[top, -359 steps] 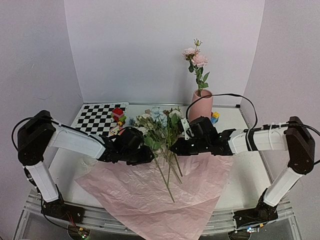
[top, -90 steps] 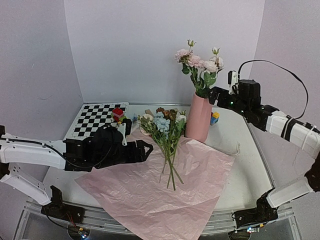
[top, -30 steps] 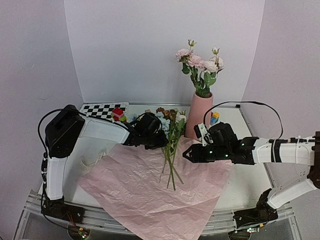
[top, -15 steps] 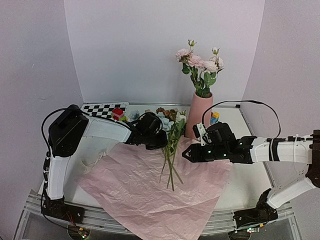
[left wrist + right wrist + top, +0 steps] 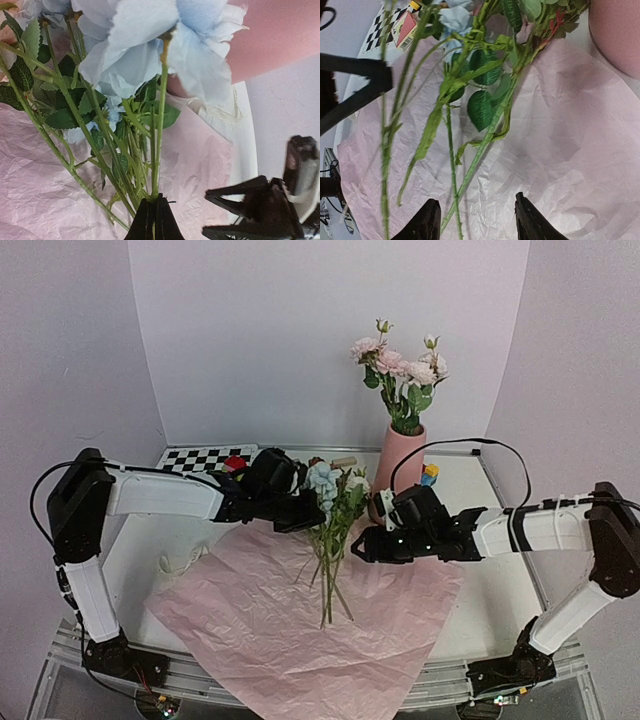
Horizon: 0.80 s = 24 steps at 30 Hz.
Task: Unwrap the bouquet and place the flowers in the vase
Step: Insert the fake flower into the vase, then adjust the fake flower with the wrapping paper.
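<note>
The bouquet's paper sheet [image 5: 300, 640] is the big thing here: unwrapped, pink and crinkly, spread flat in front of the vase [image 5: 402, 475] and running off to its left. The loose flowers [image 5: 335, 502] hang in a bunch just left of the vase, blue and cream heads up, stem ends trailing onto the paper. The vase itself is upright with a few pink blooms [image 5: 398, 362] standing in it.

The left gripper [image 5: 154, 220] comes in from the vase's left, fingers pressed together and pinching a thin green stem of that bunch. The right gripper [image 5: 477, 220] sits low in front of the vase, fingers spread apart with nothing clamped; stems cross just ahead of its gap, and I can't tell if they touch. A small toy block [image 5: 430, 475] sits just right of the vase.
</note>
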Each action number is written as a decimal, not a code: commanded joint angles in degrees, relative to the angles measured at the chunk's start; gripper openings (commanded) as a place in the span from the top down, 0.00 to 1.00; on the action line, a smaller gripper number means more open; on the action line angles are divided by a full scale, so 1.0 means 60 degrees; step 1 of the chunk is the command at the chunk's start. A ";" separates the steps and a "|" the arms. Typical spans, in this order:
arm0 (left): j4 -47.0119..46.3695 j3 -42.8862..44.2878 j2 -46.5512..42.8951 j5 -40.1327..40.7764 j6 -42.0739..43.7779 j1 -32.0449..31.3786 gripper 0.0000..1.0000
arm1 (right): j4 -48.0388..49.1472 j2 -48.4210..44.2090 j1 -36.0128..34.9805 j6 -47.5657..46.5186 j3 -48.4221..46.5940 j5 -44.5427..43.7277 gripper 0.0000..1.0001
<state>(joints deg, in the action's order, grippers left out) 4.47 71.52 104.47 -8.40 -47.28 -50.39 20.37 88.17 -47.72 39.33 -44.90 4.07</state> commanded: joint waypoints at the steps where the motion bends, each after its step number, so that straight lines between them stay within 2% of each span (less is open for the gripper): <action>1: -0.0058 -0.0638 -0.0939 -0.0490 0.0214 0.0033 1.00 | 0.0559 0.0813 -0.0048 0.0664 -0.0663 -0.0301 0.48; 8: -0.0170 -0.1495 -0.1274 -0.0372 0.0435 0.0031 1.00 | 0.1769 0.1730 -0.0055 0.0972 -0.0762 0.0604 0.48; 14: -0.0415 -0.1703 -0.1120 -0.0373 0.0670 0.0018 1.00 | 0.1921 0.2464 -0.0052 0.0948 -0.1100 0.0730 0.49; 17: -0.0668 -0.1770 -0.1068 -0.0503 0.0757 0.0020 1.00 | 0.1911 0.2814 -0.0048 0.1105 -0.1213 0.0337 0.50; 21: -0.0682 -0.1579 -0.0834 -0.0771 0.1100 0.0019 1.00 | 0.1911 0.3304 -0.0049 0.1112 -0.1647 0.0006 0.57; 24: -0.0671 -0.1434 -0.0571 -0.0859 0.1406 0.0023 1.00 | 0.1876 0.3608 -0.0026 0.1106 -0.2007 -0.0376 0.67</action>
<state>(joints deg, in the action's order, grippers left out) 2.73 61.35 99.34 -11.83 -42.55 -50.41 31.32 107.85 -47.72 45.54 -52.69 5.59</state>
